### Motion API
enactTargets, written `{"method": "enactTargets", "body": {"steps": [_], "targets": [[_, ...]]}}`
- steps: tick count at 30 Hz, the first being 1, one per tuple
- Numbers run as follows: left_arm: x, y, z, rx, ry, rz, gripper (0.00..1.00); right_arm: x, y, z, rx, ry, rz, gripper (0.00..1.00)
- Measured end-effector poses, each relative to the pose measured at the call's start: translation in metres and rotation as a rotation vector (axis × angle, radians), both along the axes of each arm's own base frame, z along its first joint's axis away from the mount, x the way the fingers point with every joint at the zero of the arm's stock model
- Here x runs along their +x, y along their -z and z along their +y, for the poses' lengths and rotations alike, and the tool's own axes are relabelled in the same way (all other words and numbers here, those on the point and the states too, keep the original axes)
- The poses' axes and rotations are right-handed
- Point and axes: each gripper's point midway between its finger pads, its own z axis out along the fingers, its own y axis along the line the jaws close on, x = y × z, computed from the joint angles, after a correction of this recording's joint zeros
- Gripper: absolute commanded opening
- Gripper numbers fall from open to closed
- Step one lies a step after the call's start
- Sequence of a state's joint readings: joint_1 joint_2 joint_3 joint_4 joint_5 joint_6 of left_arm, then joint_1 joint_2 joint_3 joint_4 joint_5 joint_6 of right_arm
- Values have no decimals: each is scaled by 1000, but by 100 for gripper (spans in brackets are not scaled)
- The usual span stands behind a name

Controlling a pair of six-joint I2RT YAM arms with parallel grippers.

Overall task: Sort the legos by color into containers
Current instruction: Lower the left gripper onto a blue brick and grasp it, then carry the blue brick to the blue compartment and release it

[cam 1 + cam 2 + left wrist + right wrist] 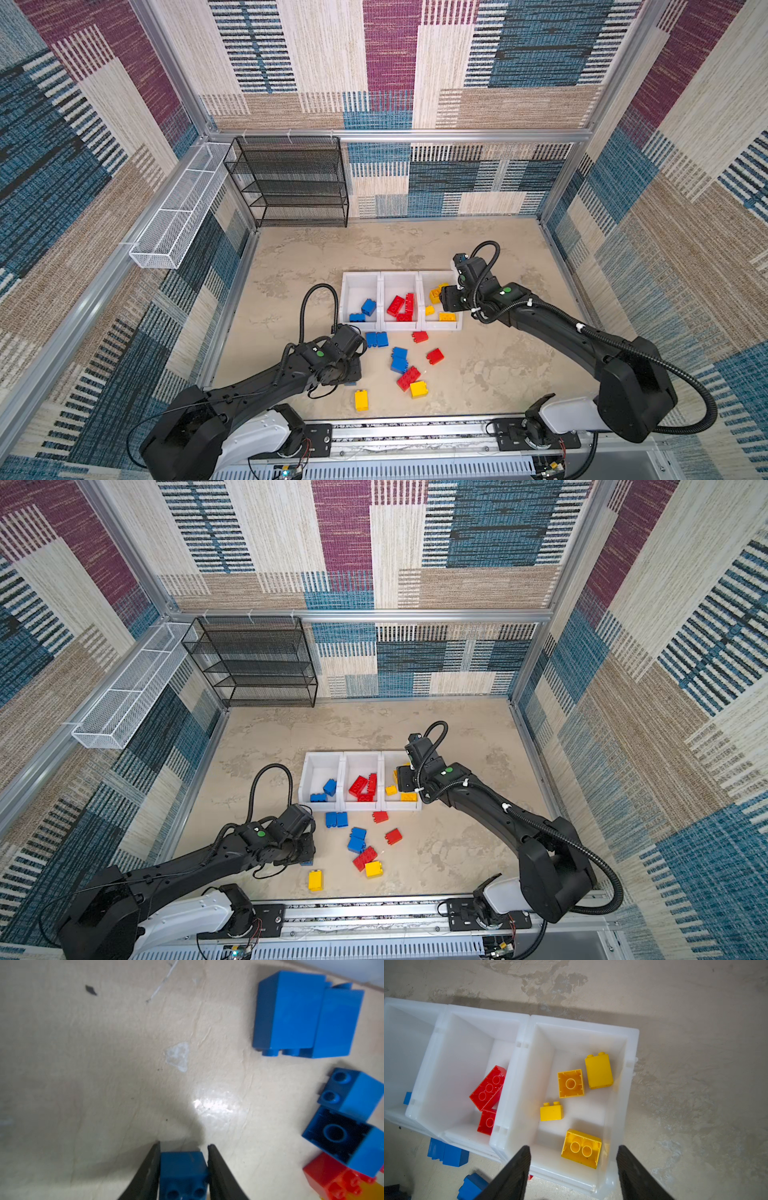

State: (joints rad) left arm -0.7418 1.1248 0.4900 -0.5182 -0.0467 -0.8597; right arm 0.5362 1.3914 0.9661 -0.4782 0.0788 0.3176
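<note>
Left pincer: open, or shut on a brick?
Shut on a blue lego: the left pincer presses both its sides in the left wrist view.

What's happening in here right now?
The left pincer is shut on a blue lego. The right pincer hangs open and empty over the bin holding yellow legos. The other bins hold blue and red; several loose legos lie on the table before them.

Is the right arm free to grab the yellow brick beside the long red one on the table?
Probably yes: the right gripper is open and empty, and the yellow brick lies uncovered. The long red brick close beside it might crowd the grip.
</note>
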Motion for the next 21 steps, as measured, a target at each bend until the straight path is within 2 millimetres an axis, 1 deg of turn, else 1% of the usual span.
{"method": "enactTargets", "body": {"steps": [6,8,11,14,16,19,21], "targets": [[6,-7,-6,-21,13,-28,31,-5,0,-3,5,8,4,68],[12,-16,-11,-38,19,-51,31,-5,-1,-3,9,12,2,68],[28,-36,-18,-68,18,-105,30,-6,-4,-4,13,13,-3,68],[54,-61,-19,-91,-3,-174,30,-6,-7,-4,17,15,-8,68],[75,-75,-19,-91,-5,-217,30,-7,-9,-4,20,16,-12,68],[109,-90,-21,-76,-3,-254,30,-8,-12,-6,22,19,-18,67],[131,-95,-23,-58,6,-266,31,-9,-14,-7,23,23,-22,67]]}}
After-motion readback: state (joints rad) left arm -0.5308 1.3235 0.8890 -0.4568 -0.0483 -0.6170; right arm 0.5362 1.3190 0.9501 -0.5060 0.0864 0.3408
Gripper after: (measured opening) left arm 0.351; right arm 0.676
